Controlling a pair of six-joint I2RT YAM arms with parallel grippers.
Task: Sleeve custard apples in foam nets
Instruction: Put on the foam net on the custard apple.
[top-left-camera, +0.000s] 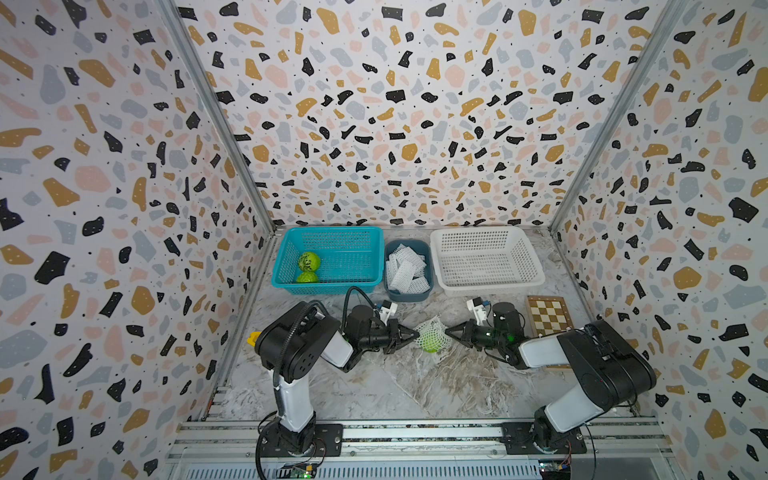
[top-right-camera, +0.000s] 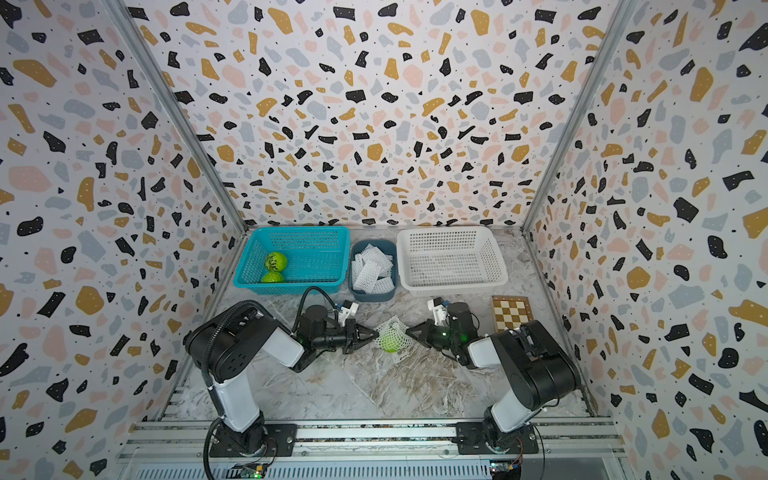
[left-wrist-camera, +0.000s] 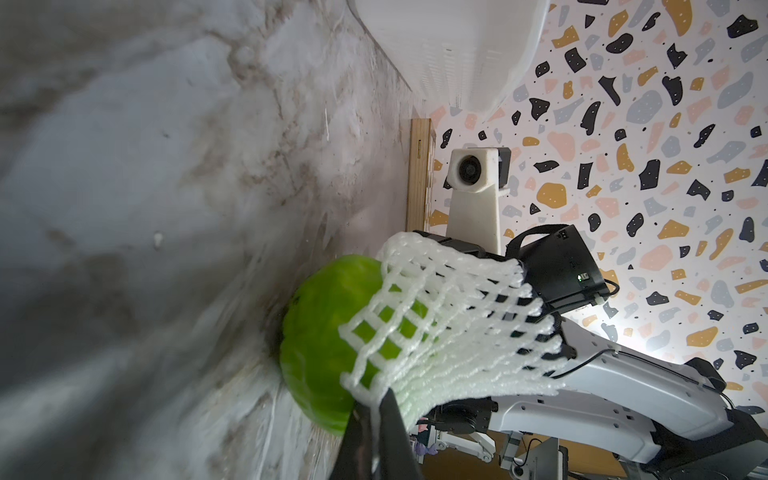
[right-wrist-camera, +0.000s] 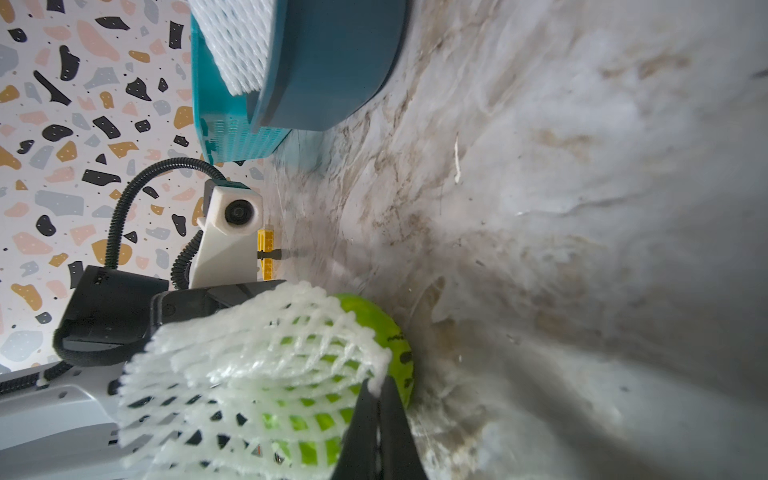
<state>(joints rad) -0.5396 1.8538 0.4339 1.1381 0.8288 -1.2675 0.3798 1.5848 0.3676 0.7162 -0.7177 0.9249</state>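
While left gripper (top-left-camera: 415, 334) and right gripper (top-left-camera: 447, 331) pinch opposite foam net (top-left-camera: 433, 329) edges, custard apple (top-left-camera: 430, 345) half-sleeved on table (top-left-camera: 395, 386).

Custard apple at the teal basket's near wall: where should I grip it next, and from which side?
Come from straight above and close across the near custard apple at its widest, fingers to its left and right. The teal basket's near wall stands in front and the second custard apple sits close behind, so those sides look blocked.
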